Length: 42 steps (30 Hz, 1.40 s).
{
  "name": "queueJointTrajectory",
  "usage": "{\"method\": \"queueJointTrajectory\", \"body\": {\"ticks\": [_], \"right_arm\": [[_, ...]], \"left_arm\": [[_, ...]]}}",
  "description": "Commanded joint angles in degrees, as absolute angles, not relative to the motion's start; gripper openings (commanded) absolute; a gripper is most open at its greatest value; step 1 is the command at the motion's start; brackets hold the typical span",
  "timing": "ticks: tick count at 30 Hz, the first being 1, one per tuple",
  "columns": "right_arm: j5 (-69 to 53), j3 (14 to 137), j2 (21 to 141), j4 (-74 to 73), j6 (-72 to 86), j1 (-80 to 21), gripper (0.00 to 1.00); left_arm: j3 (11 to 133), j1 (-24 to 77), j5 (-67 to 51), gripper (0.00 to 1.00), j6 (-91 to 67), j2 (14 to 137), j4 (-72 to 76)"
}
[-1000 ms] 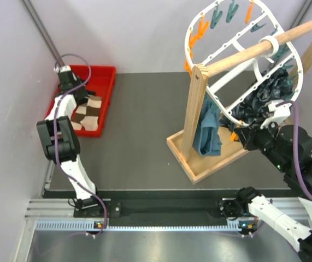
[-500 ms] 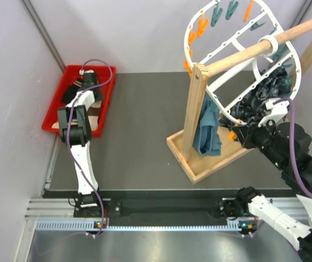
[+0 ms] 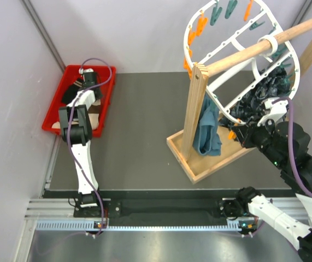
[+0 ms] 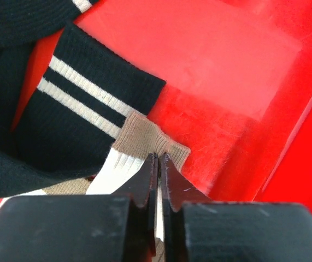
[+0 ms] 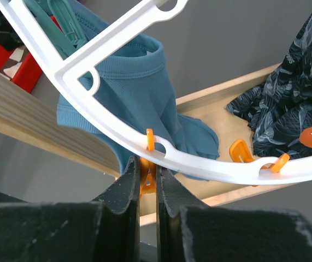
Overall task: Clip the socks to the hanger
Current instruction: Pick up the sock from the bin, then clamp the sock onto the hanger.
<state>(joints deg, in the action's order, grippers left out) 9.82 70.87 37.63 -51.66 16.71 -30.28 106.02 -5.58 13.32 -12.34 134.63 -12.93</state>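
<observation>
Top view, left arm: it has swung across the red tray (image 3: 53, 113), at ten o'clock on the table, and the left gripper (image 3: 86, 82) now sits low at the tray's far end.
Top view, right arm: unchanged; the right gripper (image 3: 237, 130) is at the lower rim of the hanger (image 3: 229, 41), which hangs from the wooden rack (image 3: 196, 103) at two o'clock.
Left wrist, tool: the jaws stood wide a second ago and are now together, pinching the edge of the banded sock (image 4: 145, 139).
Left wrist, surroundings: a black sock (image 4: 84, 103) with white stripes lies touching it at ten o'clock; the tray floor at one o'clock is bare.
Right wrist, tool: the jaws are pressed on an orange peg (image 5: 145, 184) just under the white rim, at six o'clock of the frame.
Right wrist, surroundings: a blue garment (image 5: 139, 93) hangs behind at twelve o'clock and a dark patterned cloth (image 5: 292, 93) at three o'clock.
Meaning: the pick looks made. What likely remains is lifting the sock and carrying it to the peg. The grip is shallow, so the sock may slip out.
</observation>
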Motion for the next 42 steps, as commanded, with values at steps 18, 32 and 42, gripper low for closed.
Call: {"method": "queueJointTrajectory", "body": {"ticks": [18, 32, 42], "right_arm": [[4.31, 69.52, 39.99, -54.76, 15.82, -31.02, 0.00], [-1.49, 70.75, 39.29, -52.56, 17.66, -31.02, 0.00], [-7.91, 72.33, 39.46, -51.24, 22.67, -30.94, 0.00]], "left_arm": [[69.68, -5.71, -17.71, 0.00, -32.94, 77.50, 2.43], [42.63, 28.73, -23.90, 0.00, -42.36, 37.71, 10.81], [42.95, 63.23, -12.32, 0.00, -31.41, 48.74, 22.32]]}}
